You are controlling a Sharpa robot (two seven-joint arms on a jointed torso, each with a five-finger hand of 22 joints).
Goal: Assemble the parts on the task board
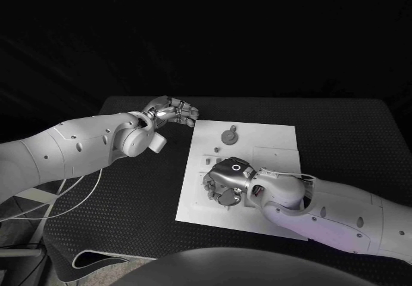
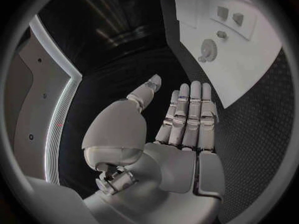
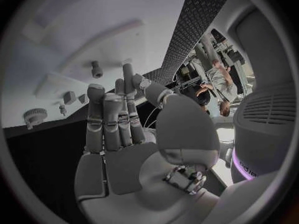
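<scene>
**Left hand free, right hand holds a small part, other parts sit on board**

White rectangular task board (image 1: 258, 140) lies mid-table on the black textured table (image 1: 343, 125). A small grey gear-shaped part (image 1: 229, 136) stands near the board's far edge, w/ a few smaller grey block parts (image 1: 209, 159) just beside the right hand.

Left hand (image 1: 172, 111), silver, many-fingered, hovers over bare black table just off the board's far-left corner, apart from the board. Left wrist view: left hand (image 2: 181, 122) w/ fingers straight, side by side, thumb out to the side, nothing in it; gear part (image 2: 207, 50) and block parts (image 2: 229, 16) show ahead on the board (image 2: 249, 74).

Right hand (image 1: 227, 182) is low over the board's left-centre area, palm down, fingers pointing toward the board's left edge. Right wrist view: right hand (image 3: 115, 129) w/ fingers bent and close together, thumb tip against them, holding a small part; gear part (image 3: 35, 116), a small peg-like part (image 3: 96, 69) and block parts (image 3: 70, 97) lie beyond the fingertips. Can't tell if fingertips touch the board.
</scene>
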